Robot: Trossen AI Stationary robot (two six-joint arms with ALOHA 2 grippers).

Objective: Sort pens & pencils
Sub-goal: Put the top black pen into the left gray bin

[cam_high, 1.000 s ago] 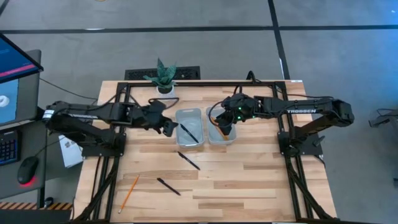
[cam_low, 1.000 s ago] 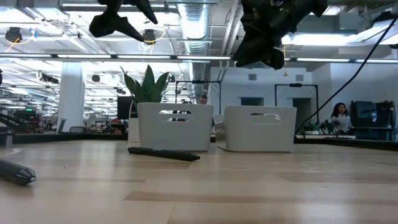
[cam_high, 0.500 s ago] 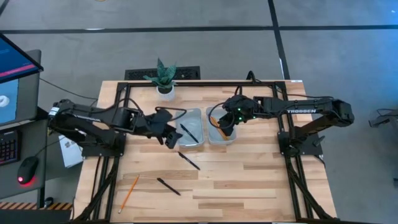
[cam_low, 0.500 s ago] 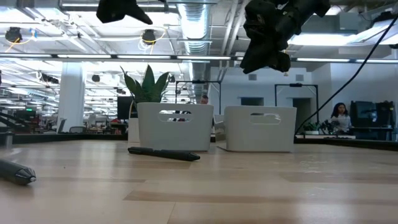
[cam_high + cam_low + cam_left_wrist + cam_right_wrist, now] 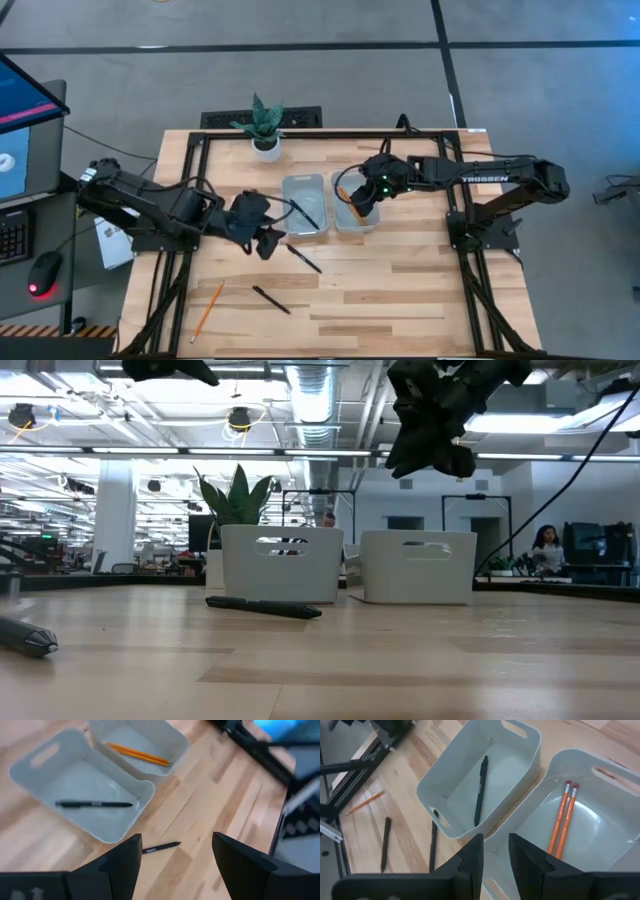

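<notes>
Beside left bin, pen, open table

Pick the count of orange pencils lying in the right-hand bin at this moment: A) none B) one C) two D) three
C: the right wrist view shows two orange pencils side by side in the right-hand bin, and the third pencil lies on the table near its front left corner.

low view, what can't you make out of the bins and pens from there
- Contents of the left bin and right bin: hidden by their walls.
- Pen at the picture's left edge: cut off, only its tip shows.
- Orange pencil on the table: not visible in the low view.
</notes>
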